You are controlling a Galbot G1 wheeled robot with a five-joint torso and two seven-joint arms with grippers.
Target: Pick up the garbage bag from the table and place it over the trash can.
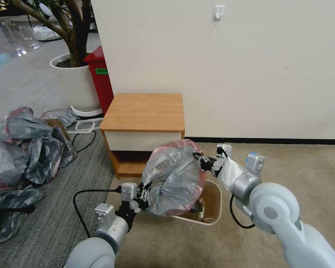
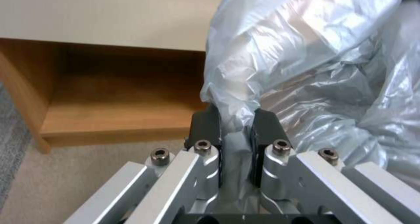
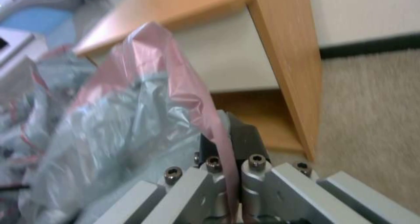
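- The left gripper (image 1: 146, 193) has its jaws closed tight on a bunched fold of the garbage bag (image 1: 175, 178), at the bag's lower near side; in the left wrist view the dark fingers (image 2: 205, 125) pinch grey film between them.
- The right gripper (image 1: 205, 160) has its jaws clamped on the bag's pink-red rim at the upper far side; in the right wrist view the rim runs down between the fingers (image 3: 245, 138).
- The garbage bag (image 2: 315, 69) hangs stretched between the two sets of jaws, held in the air, puffed out and crumpled, with the rim arching over its top.
- The trash can (image 1: 214, 208) stands on the carpet directly below the bag, between and under both jaws; the bag covers much of its opening from above, and whether it touches the rim cannot be told.
- The table (image 1: 143, 111) stands against the wall just beyond the jaws, its tabletop bare of the bag and its lower shelf (image 2: 114, 115) ahead of the left jaws.
- A heap of grey bags (image 1: 22, 149) lies on the floor well away to the left of the left jaws.
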